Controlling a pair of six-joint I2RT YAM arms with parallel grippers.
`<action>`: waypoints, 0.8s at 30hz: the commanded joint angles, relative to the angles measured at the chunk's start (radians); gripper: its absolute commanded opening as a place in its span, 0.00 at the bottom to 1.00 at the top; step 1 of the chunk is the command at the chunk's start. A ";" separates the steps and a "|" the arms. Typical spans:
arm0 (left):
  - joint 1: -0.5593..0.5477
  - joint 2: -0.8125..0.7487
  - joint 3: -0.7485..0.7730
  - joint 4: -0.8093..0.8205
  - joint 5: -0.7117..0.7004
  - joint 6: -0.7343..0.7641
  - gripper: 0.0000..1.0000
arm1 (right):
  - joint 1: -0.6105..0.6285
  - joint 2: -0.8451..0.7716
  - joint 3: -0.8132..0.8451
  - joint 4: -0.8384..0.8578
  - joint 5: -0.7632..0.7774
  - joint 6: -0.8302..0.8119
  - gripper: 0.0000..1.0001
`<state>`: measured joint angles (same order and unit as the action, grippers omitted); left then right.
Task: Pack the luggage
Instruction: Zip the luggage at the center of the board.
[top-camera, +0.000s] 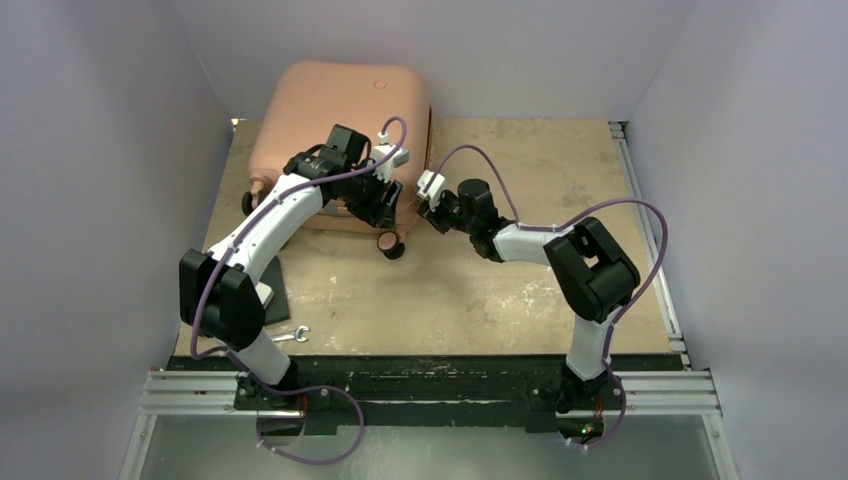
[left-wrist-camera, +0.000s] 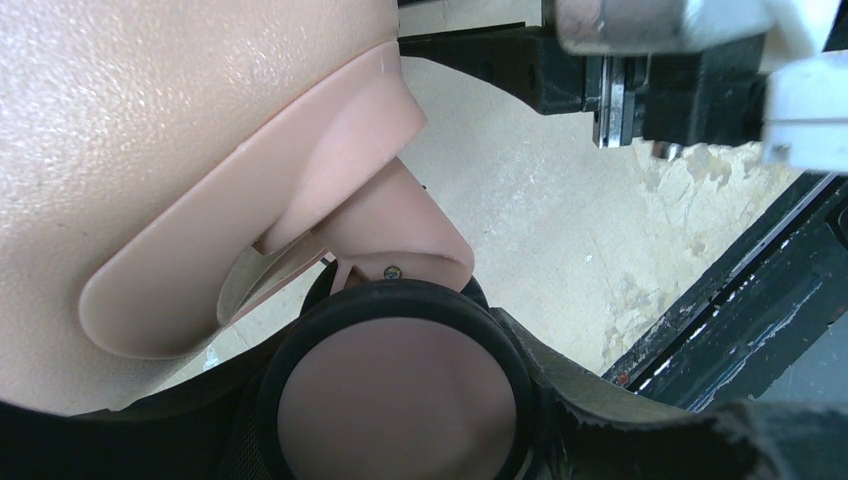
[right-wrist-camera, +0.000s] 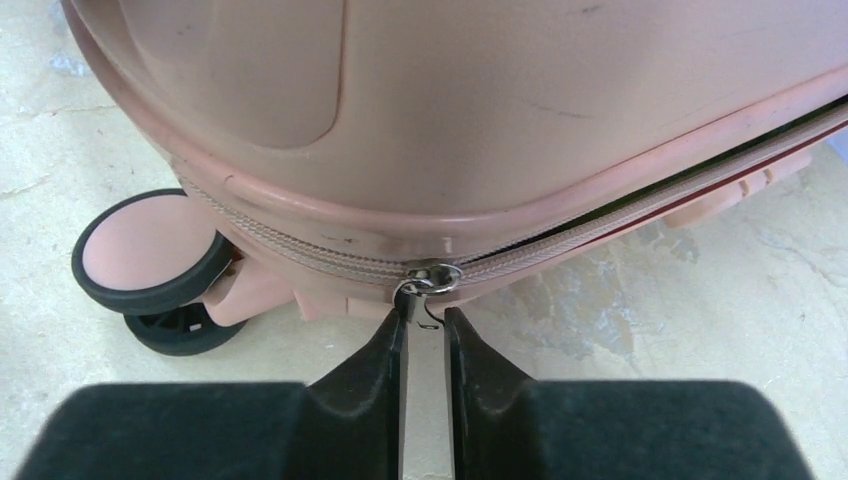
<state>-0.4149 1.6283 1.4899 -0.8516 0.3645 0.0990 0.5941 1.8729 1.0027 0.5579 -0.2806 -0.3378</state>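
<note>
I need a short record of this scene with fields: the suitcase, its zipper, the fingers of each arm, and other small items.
suitcase: pink, lying flat
zipper: in the right wrist view, closed left of the slider, open right of it
right fingers: closing on the zipper pull
left fingers: either side of a wheel, seemingly gripping it
also there: wrench, black pad

The luggage (top-camera: 330, 110) lies far left on the table (top-camera: 520, 290), its wheel (top-camera: 392, 245) at the near right corner, the zipper pull (right-wrist-camera: 426, 380) on its right side; a wrench (top-camera: 292, 335) lies near left.
</note>
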 joint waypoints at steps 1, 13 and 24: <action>-0.001 -0.062 0.059 0.039 0.097 -0.007 0.00 | 0.007 -0.008 0.069 0.027 -0.010 0.007 0.13; 0.000 -0.082 0.044 0.033 0.091 -0.001 0.00 | 0.003 -0.055 0.044 0.050 0.078 0.031 0.00; 0.000 -0.112 0.036 -0.004 0.093 0.023 0.00 | -0.086 -0.072 0.078 0.012 0.143 0.086 0.00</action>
<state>-0.4149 1.6253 1.4899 -0.8543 0.3653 0.1081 0.5735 1.8648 1.0115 0.5224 -0.2516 -0.2749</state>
